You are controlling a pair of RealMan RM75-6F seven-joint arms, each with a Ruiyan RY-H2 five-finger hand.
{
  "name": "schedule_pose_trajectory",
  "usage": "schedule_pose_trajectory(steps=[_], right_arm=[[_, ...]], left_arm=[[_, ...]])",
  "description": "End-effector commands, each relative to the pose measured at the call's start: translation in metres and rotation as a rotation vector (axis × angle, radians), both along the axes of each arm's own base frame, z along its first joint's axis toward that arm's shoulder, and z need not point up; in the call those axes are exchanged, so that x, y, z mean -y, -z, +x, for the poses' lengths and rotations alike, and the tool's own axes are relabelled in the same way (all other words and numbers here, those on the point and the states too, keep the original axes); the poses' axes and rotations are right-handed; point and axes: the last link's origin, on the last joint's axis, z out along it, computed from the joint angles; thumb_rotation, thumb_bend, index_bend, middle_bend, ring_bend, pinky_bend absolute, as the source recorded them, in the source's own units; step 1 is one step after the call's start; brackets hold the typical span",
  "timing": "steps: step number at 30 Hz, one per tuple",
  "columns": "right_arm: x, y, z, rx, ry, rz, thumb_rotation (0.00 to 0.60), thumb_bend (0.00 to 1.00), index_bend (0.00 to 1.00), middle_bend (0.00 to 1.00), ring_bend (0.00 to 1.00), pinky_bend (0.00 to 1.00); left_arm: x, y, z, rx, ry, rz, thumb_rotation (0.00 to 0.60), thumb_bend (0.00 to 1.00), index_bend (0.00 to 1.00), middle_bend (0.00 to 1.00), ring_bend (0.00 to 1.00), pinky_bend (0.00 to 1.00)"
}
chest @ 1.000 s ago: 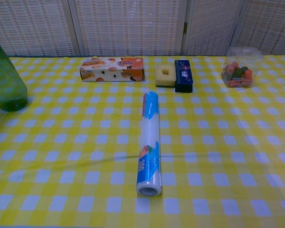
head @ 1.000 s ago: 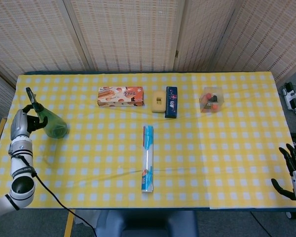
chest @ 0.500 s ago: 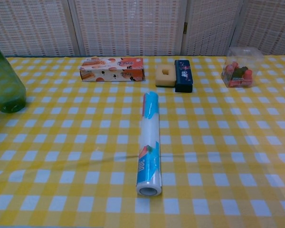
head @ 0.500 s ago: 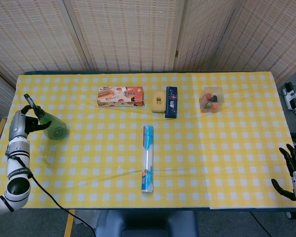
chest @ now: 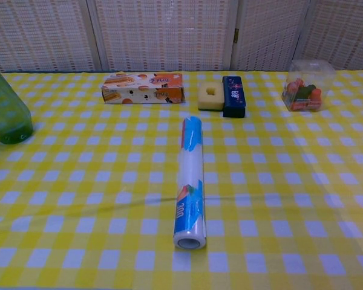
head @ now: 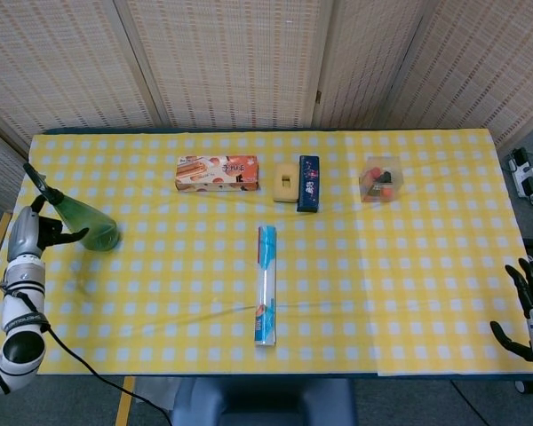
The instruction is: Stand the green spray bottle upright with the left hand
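**Bottle near upright at the table's left edge**

Your right hand (head: 531, 312) hangs beyond the near right corner, fingers spread, holding nothing. At the left edge, your left hand (head: 25, 235) has fingers curled beside the translucent green plastic spray bottle (head: 82, 222), base on the yellow checked tablecloth (head: 426, 266); whether they grip it, I cannot tell.

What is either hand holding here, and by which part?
Left hand holds the green plastic spray bottle near its neck, below the black nozzle. Right hand holds nothing.
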Motion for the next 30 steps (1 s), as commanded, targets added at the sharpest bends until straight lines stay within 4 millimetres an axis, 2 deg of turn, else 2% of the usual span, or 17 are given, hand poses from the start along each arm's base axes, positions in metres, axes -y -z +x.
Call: schedule_pose_trajectory(steps=[1, 5, 9, 12, 14, 16, 17, 19, 20, 21, 22, 23, 25, 27, 30], right_arm=[[0.000, 0.000, 0.000, -0.001, 0.000, 0.003, 0.600, 0.33, 0.00, 0.00, 0.00, 0.00], [0.001, 0.002, -0.001, -0.005, 0.004, 0.014, 0.600, 0.33, 0.00, 0.00, 0.00, 0.00], [0.002, 0.006, 0.001, -0.011, 0.000, 0.028, 0.600, 0.33, 0.00, 0.00, 0.00, 0.00], [0.002, 0.008, 0.003, -0.017, -0.004, 0.029, 0.600, 0.33, 0.00, 0.00, 0.00, 0.00], [0.002, 0.009, 0.003, -0.023, -0.004, 0.028, 0.600, 0.33, 0.00, 0.00, 0.00, 0.00], [0.002, 0.009, 0.003, -0.031, -0.002, 0.022, 0.600, 0.33, 0.00, 0.00, 0.00, 0.00], [0.002, 0.009, 0.003, -0.034, -0.001, 0.019, 0.600, 0.33, 0.00, 0.00, 0.00, 0.00], [0.001, 0.010, 0.004, -0.039, -0.003, 0.011, 0.600, 0.33, 0.00, 0.00, 0.00, 0.00], [0.001, 0.010, 0.005, -0.041, -0.005, 0.007, 0.600, 0.33, 0.00, 0.00, 0.00, 0.00], [0.000, 0.010, 0.006, -0.044, -0.007, 0.001, 0.600, 0.33, 0.00, 0.00, 0.00, 0.00], [0.000, 0.010, 0.006, -0.045, -0.008, -0.004, 0.600, 0.33, 0.00, 0.00, 0.00, 0.00], [-0.001, 0.009, 0.006, -0.047, -0.008, -0.008, 0.600, 0.33, 0.00, 0.00, 0.00, 0.00], [0.000, 0.009, 0.006, -0.052, -0.006, -0.018, 0.600, 0.33, 0.00, 0.00, 0.00, 0.00], [0.000, 0.009, 0.006, -0.055, -0.006, -0.018, 0.600, 0.33, 0.00, 0.00, 0.00, 0.00], [0.000, 0.013, 0.007, -0.063, -0.015, -0.007, 0.600, 0.33, 0.00, 0.00, 0.00, 0.00]], left_arm=[[0.023, -0.006, -0.014, -0.135, 0.024, 0.012, 0.600, 0.18, 0.21, 1.00, 1.00, 1.00], [0.049, -0.007, -0.035, -0.241, 0.021, 0.071, 0.600, 0.17, 0.19, 1.00, 1.00, 1.00], [0.065, -0.008, -0.058, -0.239, 0.007, 0.094, 0.600, 0.17, 0.18, 1.00, 1.00, 1.00], [0.079, -0.009, -0.066, -0.295, 0.043, 0.097, 0.600, 0.17, 0.19, 1.00, 1.00, 1.00], [0.098, -0.001, -0.065, -0.336, 0.105, 0.089, 0.600, 0.17, 0.30, 1.00, 1.00, 1.00], [0.124, 0.017, -0.051, -0.297, 0.211, 0.027, 0.600, 0.17, 0.42, 0.99, 0.99, 1.00], [0.136, 0.024, -0.046, -0.305, 0.264, -0.020, 0.600, 0.17, 0.46, 0.93, 0.93, 1.00], [0.159, 0.039, -0.041, -0.383, 0.355, -0.136, 0.600, 0.16, 0.46, 0.71, 0.67, 0.86], [0.167, 0.043, -0.040, -0.417, 0.376, -0.174, 0.600, 0.16, 0.45, 0.58, 0.52, 0.71], [0.176, 0.048, -0.038, -0.449, 0.397, -0.210, 0.600, 0.16, 0.44, 0.51, 0.44, 0.59], [0.181, 0.050, -0.036, -0.464, 0.410, -0.225, 0.600, 0.15, 0.41, 0.41, 0.34, 0.40], [0.185, 0.051, -0.034, -0.483, 0.420, -0.227, 0.600, 0.15, 0.37, 0.35, 0.27, 0.26], [0.192, 0.053, -0.032, -0.552, 0.444, -0.228, 0.600, 0.15, 0.29, 0.26, 0.16, 0.10], [0.192, 0.054, -0.031, -0.619, 0.454, -0.206, 0.600, 0.15, 0.21, 0.17, 0.06, 0.01], [0.190, 0.060, -0.036, -0.704, 0.433, -0.219, 0.600, 0.15, 0.12, 0.06, 0.00, 0.00]])
